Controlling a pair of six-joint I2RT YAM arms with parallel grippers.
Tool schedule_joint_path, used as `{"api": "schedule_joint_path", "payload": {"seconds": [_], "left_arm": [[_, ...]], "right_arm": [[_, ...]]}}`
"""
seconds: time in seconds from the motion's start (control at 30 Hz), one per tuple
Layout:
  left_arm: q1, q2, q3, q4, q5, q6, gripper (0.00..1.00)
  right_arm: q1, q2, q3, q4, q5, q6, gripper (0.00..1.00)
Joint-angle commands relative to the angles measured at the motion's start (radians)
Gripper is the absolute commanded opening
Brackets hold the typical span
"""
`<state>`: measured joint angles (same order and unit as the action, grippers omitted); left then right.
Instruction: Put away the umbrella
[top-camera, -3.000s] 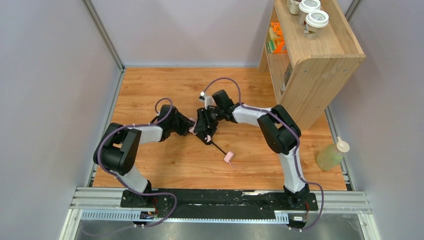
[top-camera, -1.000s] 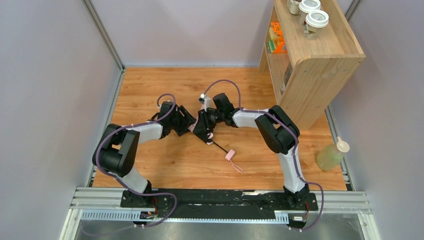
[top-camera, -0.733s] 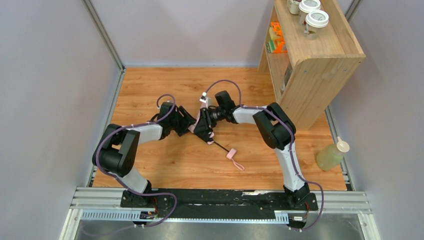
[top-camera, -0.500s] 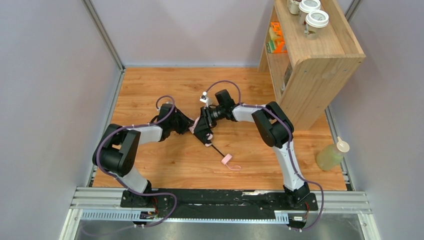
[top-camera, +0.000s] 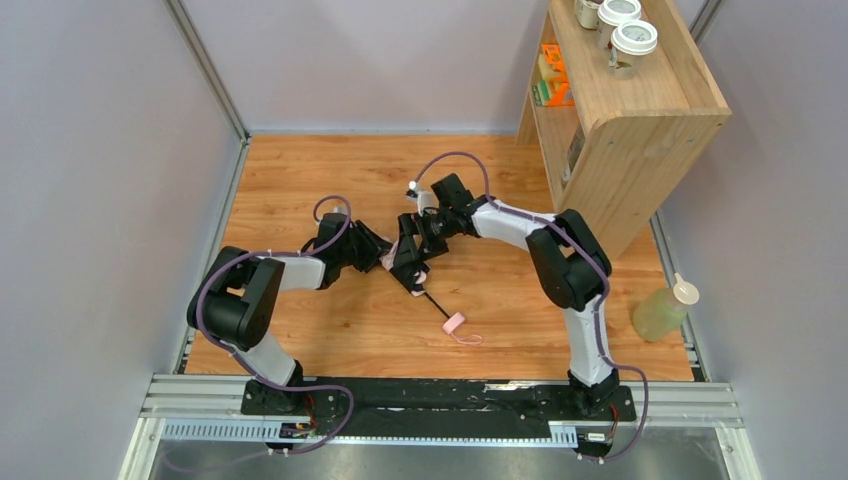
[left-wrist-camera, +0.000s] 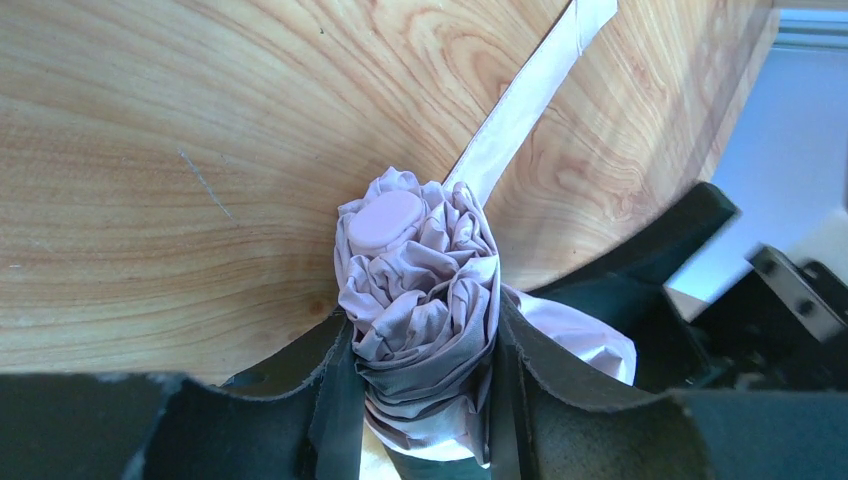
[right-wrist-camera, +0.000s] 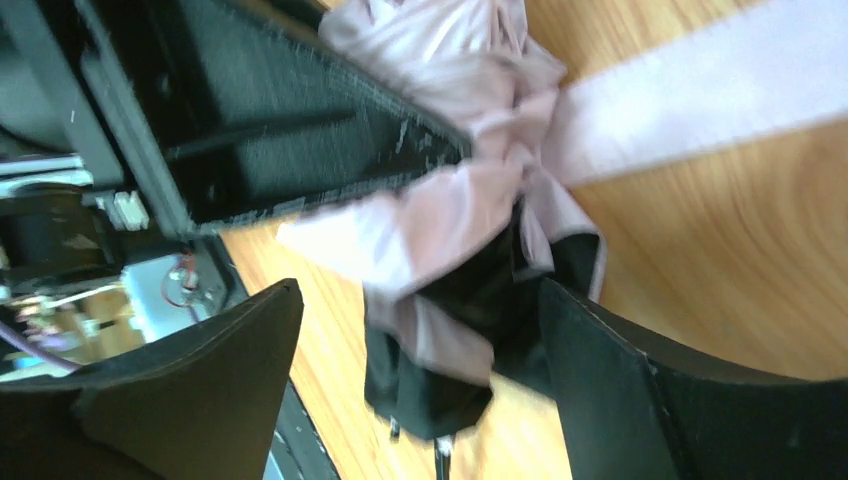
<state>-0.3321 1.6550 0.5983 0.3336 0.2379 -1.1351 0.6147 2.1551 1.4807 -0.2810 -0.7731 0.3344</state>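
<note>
Left gripper (top-camera: 378, 250) and right gripper (top-camera: 408, 250) meet nose to nose in the top view, with the umbrella (top-camera: 418, 275) caught between them on the wooden table (top-camera: 300, 180). Its thin black shaft (top-camera: 432, 303) runs out from the right gripper toward the arm bases, ending in the pink handle (top-camera: 453, 323), which lies on the wood.

From the left wrist, the left gripper (left-wrist-camera: 420, 350) clamps the bunched pink canopy (left-wrist-camera: 415, 290), one finger pressed into each side. A round pink cap (left-wrist-camera: 385, 220) tops the bundle just ahead of the fingertips, and a flat pink strap (left-wrist-camera: 520, 100) trails away across the wood beyond it.

From the right wrist, the right gripper (right-wrist-camera: 420, 330) stands wide apart, its fingers (right-wrist-camera: 200, 380) either side of loose pink and black fabric (right-wrist-camera: 440, 220), not closed on it.
</note>
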Motion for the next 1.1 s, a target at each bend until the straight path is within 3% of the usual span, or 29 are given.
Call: {"api": "schedule_joint_path", "payload": {"seconds": [0.0,0.17,0.27,0.37,0.8,0.9,1.03,1.07], "left_arm": [[-0.013,0.083,-0.086,-0.288,-0.065,0.095,0.10],[-0.013,0.077,-0.078,-0.295,-0.049,0.094,0.10],[-0.015,0.078,-0.066,-0.324,-0.049,0.090,0.08],[-0.013,0.084,-0.071,-0.318,-0.037,0.069,0.08],[0.004,0.120,-0.072,-0.281,0.047,0.017,0.07],[0.004,0.126,-0.069,-0.272,0.063,0.014,0.07],[0.004,0.114,-0.069,-0.269,0.066,0.018,0.07],[0.004,0.114,-0.069,-0.272,0.072,0.020,0.07]], "right_arm": [[0.022,-0.184,-0.052,-0.159,0.245,-0.152,0.94],[0.146,-0.314,-0.172,-0.034,0.577,-0.291,1.00],[0.258,-0.328,-0.201,0.058,0.867,-0.409,1.00],[0.350,-0.298,-0.209,0.175,1.027,-0.500,1.00],[0.418,-0.054,-0.109,0.206,1.225,-0.538,0.95],[0.413,0.011,-0.054,0.149,1.233,-0.512,0.84],[0.392,0.049,-0.052,0.076,1.184,-0.436,0.46],[0.385,0.048,-0.069,0.062,1.171,-0.410,0.40]]}}
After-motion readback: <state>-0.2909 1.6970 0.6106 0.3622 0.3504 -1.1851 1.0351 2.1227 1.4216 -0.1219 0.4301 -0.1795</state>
